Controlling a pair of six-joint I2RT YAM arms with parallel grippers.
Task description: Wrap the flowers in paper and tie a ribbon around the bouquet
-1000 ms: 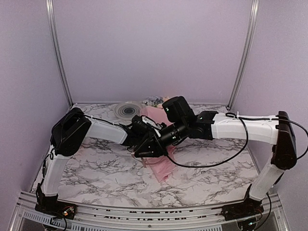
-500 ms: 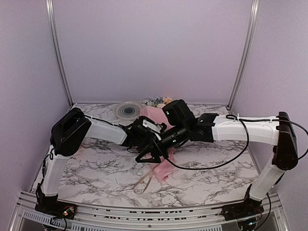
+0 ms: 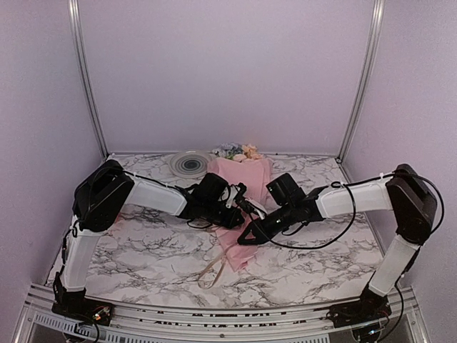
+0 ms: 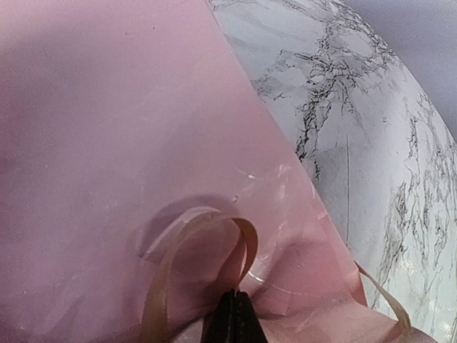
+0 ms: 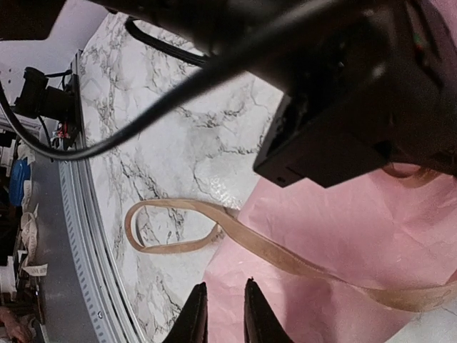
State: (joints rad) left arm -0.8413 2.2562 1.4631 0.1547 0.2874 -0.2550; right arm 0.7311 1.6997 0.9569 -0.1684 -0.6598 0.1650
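Note:
The bouquet (image 3: pixel 246 177) lies on the marble table as a pink paper cone. Its flowers (image 3: pixel 239 151) show at the far, wide end. My left gripper (image 3: pixel 241 209) sits over the cone's middle. In the left wrist view it (image 4: pixel 235 318) is shut on the tan ribbon (image 4: pixel 193 232), which arches up over the paper (image 4: pixel 107 143). My right gripper (image 3: pixel 246 239) hovers by the cone's narrow end. Its jaws (image 5: pixel 220 314) stand a little apart above the paper (image 5: pixel 343 236) with nothing between them. The ribbon (image 5: pixel 285 261) runs just ahead of them and loops onto the table (image 3: pixel 214 270).
A round grey dish (image 3: pixel 190 163) sits at the back left near the wall. The left arm's black body (image 5: pixel 343 107) hangs close above my right gripper. The metal front rail (image 5: pixel 71 271) borders the near table edge, and purple walls close in three sides.
My right arm has drawn back to the right and down off the bouquet, uncovering the blooms. The ribbon's free end now lies looped on the table. The left gripper has stayed shut on the ribbon.

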